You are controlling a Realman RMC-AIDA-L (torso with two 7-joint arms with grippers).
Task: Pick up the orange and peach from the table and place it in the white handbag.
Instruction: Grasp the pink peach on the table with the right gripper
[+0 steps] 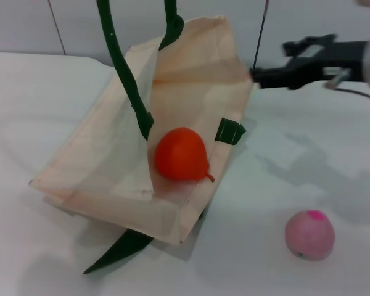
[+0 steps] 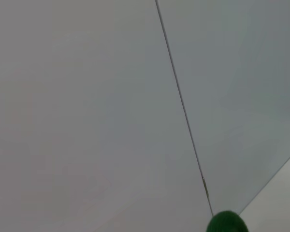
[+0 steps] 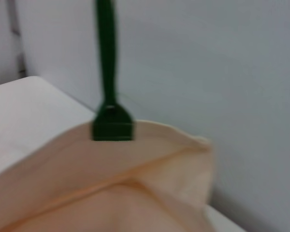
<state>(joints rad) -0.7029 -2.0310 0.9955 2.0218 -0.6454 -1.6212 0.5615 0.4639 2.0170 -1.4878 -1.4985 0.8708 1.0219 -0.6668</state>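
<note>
Head view: my right gripper (image 1: 257,75) is open beside the white handbag (image 1: 105,160) rim, upper right. Orange (image 1: 181,154) inside; peach (image 1: 309,234) lower right.

White handbag (image 1: 111,154): cream woven cloth, matt, thin and creased; handles (image 1: 126,80) dark green, smooth. Orange (image 1: 180,155): smooth, faintly glossy plastic look. Peach (image 1: 309,235): pale pink, matt, fuzzy. Counter (image 1: 308,160): white, smooth, matt.

I see the orange (image 1: 181,155) in the open handbag (image 1: 105,154); the peach (image 1: 309,234) on the table (image 1: 31,98), right and nearer; right gripper (image 1: 257,75) at the bag's far corner.
</note>
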